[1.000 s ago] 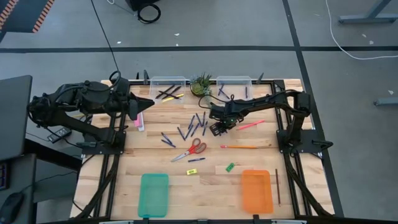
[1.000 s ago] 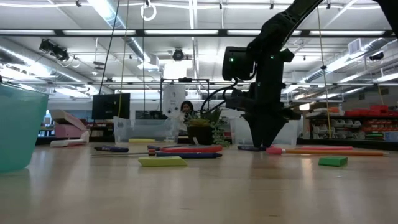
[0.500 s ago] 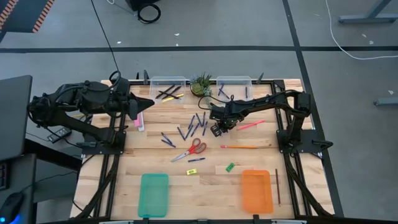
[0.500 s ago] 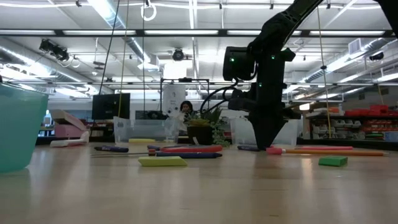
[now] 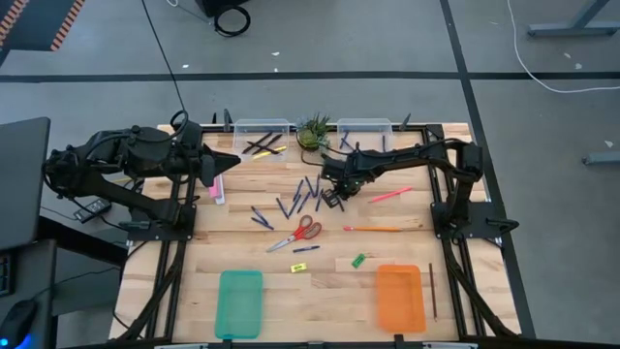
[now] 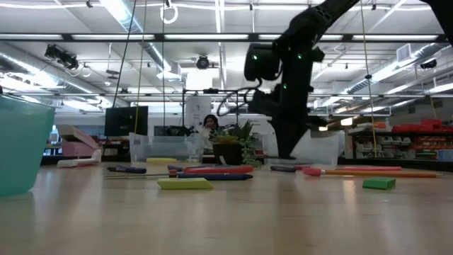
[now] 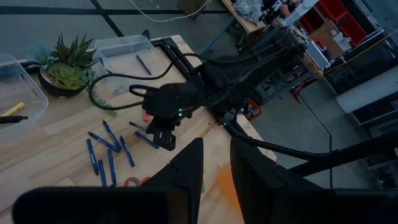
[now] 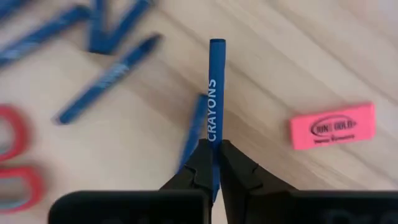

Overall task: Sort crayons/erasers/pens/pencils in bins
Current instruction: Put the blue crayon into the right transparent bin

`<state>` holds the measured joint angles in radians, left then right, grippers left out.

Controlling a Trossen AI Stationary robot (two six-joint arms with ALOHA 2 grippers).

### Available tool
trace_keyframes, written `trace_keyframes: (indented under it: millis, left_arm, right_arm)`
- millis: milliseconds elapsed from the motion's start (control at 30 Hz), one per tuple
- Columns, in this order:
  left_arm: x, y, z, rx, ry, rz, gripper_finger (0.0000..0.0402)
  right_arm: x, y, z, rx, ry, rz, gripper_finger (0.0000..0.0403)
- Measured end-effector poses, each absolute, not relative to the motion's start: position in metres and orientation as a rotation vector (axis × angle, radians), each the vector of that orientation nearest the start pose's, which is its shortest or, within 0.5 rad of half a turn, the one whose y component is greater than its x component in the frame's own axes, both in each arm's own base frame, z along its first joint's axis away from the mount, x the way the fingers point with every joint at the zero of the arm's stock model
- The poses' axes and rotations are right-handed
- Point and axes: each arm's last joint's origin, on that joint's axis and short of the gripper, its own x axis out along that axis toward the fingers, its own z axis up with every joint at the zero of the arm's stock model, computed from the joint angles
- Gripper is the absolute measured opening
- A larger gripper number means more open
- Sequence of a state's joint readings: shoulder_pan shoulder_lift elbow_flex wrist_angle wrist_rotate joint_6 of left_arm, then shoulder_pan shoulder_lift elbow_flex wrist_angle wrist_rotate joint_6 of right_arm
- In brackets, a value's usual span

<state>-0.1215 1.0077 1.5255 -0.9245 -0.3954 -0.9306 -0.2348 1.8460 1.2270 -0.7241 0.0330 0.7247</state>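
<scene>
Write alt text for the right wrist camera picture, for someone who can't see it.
The right hand is shut on a slim blue stick printed CRAYONS, held above the pale wooden table. More blue crayons lie loose below, with a flat pink rectangular eraser to one side and the red scissor handles at the picture's edge.

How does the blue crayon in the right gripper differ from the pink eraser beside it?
The blue crayon is a long slim stick; the pink eraser is a short flat block. The crayon is pinched in the shut right gripper; the eraser lies free on the table. The crayon reads CRAYONS; the eraser's print is too blurred to read. Both carry printed lettering.
</scene>
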Motion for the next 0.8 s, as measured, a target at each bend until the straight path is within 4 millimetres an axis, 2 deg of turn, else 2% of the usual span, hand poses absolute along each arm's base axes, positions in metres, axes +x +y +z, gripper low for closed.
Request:
trace_keyframes:
  millis: [167, 333, 533, 633, 800]
  left_arm:
    - [0.149, -0.007, 0.463, -0.808, 0.238, 0.43, 0.0085]
    - [0.149, -0.007, 0.463, -0.807, 0.238, 0.43, 0.0085]
    - [0.149, -0.007, 0.463, -0.798, 0.24, 0.428, 0.0091]
    - [0.149, -0.007, 0.463, -0.798, 0.24, 0.428, 0.009]
    - [0.149, -0.007, 0.463, -0.79, 0.242, 0.427, 0.0084]
  right_arm:
    - [0.351, -0.092, 0.206, 0.694, 1.172, -0.667, 0.0011]
    - [0.352, -0.117, 0.233, 0.655, 1.119, -0.695, 0.0009]
    - [0.337, -0.153, 0.23, 0.636, 1.134, -0.689, 0.0012]
    - [0.333, -0.16, 0.228, 0.61, 1.156, -0.626, 0.002]
    - [0.337, -0.163, 0.229, 0.687, 1.092, -0.604, 0.0038]
